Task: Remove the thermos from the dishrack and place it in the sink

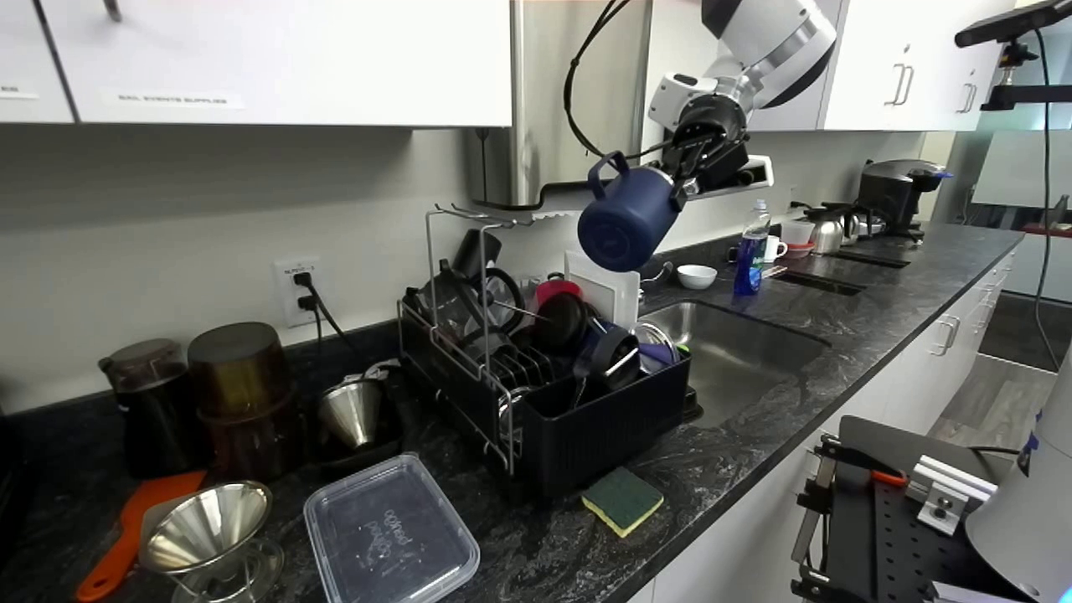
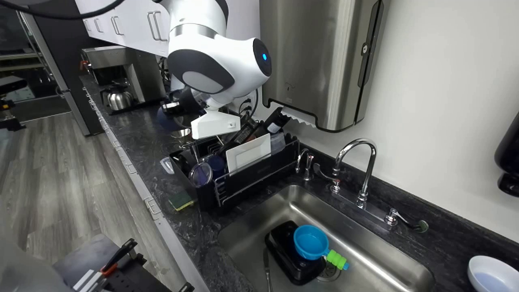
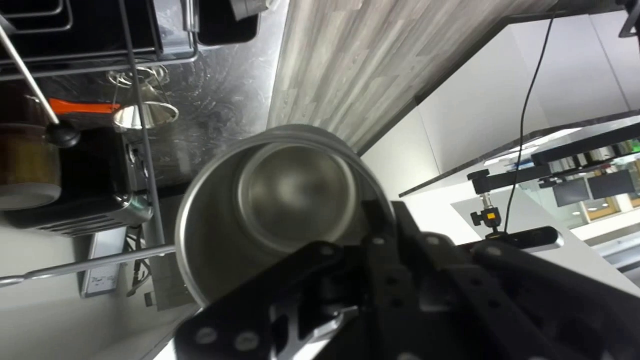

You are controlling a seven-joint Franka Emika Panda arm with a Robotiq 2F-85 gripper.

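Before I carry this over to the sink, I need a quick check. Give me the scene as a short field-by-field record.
Held item: blue mug, tilted, handle upward; interior looks empty
Gripper: closed on the mug at its rim
Position: in the air, apart from the dishrack
Rack contents: white plate among other dishes
Sink: black container, blue vessel with green handle seemingly on it, utensil beside
Counter: sponge near the rack

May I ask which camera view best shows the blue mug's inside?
The wrist view, looking into the blue mug. An exterior view shows its base instead; the arm partly hides the mug in an exterior view.
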